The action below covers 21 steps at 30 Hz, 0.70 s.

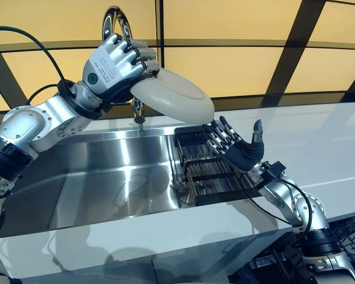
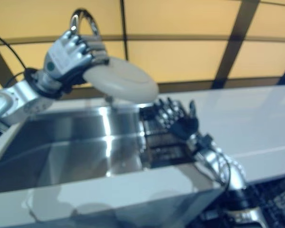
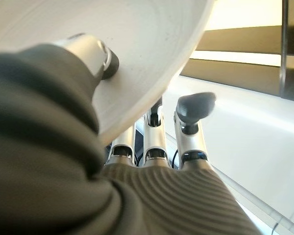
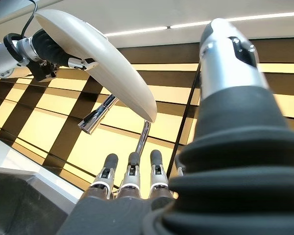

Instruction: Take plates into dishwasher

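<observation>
My left hand (image 1: 115,65) is shut on the rim of a white plate (image 1: 176,97) and holds it in the air above the steel sink (image 1: 106,177). The plate tilts toward the right. In the left wrist view the thumb (image 3: 95,54) presses on the plate (image 3: 137,49) with fingers beneath it. My right hand (image 1: 239,148) is open, palm up, just below and to the right of the plate's lower edge, over a dark rack (image 1: 210,171) at the sink's right end. The right wrist view shows the plate (image 4: 103,63) above its straight fingers (image 4: 132,169).
A chrome tap (image 1: 115,26) rises behind the sink, partly hidden by my left hand. A white counter (image 1: 319,148) runs to the right of the sink and along its front edge (image 1: 136,234). A dark wire basket (image 1: 349,236) shows below at the far right.
</observation>
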Motion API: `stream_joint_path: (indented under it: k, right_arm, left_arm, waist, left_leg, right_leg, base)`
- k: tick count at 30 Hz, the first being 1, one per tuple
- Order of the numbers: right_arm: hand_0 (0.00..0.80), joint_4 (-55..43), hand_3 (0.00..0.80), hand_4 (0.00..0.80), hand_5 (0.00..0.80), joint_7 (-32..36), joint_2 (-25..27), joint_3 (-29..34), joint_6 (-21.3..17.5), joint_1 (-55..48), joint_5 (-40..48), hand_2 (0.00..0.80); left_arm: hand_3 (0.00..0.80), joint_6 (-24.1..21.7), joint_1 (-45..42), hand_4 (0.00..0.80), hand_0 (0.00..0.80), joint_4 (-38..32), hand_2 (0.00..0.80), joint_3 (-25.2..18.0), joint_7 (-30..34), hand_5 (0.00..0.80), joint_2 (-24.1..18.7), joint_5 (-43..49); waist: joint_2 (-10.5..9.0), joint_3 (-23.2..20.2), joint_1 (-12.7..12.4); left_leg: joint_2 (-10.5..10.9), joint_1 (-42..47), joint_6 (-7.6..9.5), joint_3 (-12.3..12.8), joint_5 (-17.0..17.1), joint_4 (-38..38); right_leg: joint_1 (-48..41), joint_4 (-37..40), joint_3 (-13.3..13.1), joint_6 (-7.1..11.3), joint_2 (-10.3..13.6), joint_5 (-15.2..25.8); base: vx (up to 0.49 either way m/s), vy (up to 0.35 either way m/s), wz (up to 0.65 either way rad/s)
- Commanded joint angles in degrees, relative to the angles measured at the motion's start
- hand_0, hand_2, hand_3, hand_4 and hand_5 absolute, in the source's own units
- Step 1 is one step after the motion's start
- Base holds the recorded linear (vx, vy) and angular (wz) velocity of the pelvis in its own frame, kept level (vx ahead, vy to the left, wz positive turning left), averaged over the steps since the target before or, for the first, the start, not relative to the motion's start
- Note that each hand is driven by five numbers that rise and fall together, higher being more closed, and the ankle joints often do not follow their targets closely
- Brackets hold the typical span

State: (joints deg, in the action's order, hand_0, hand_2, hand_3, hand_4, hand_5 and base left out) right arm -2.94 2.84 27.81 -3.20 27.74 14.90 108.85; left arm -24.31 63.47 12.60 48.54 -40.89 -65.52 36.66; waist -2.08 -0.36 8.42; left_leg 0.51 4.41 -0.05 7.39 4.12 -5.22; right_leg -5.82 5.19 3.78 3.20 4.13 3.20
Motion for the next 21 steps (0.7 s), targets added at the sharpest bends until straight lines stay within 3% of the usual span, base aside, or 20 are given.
stream_joint_path:
  k: [1,14,21]
  right_arm:
    - [0.0,-1.4,0.0,0.0,0.0,-1.0,1.2,1.9,-1.5,7.2,4.1,0.0]
    - [0.0,-0.5,0.0,0.0,0.0,-9.9,-0.7,0.2,-5.4,9.0,4.1,0.0]
    - [0.0,-3.2,0.0,0.0,0.0,-7.5,-0.1,-1.3,-7.2,10.2,4.1,0.0]
  left_arm:
    - [0.8,2.6,10.9,0.8,0.8,4.5,0.8,1.3,-1.3,0.8,2.1,-3.6]
    - [0.8,6.1,15.6,0.8,0.8,2.0,0.8,4.5,-0.6,0.8,4.6,-3.4]
    - [0.8,6.4,16.4,0.8,0.8,1.1,0.8,6.2,1.7,0.8,4.2,-3.8]
  waist:
    - [1.8,0.2,-1.9]
    - [1.67,0.0,-1.6]
    - [1.69,0.3,-1.8]
  left_leg:
    - [1.3,2.0,-0.86,0.5,-4.7,0.2]
    - [1.4,2.1,-0.65,0.3,-5.0,0.2]
    - [1.4,2.0,-0.67,0.3,-4.9,0.2]
  right_leg:
    - [-0.3,-0.2,3.9,2.35,-2.5,-0.7]
    - [-0.6,-0.2,3.4,2.41,-2.4,-0.8]
    - [-0.5,-0.2,3.8,2.38,-2.3,-0.6]
  base:
    - [0.0,0.0,0.0]
    - [0.0,0.0,0.0]
    - [0.0,0.0,0.0]
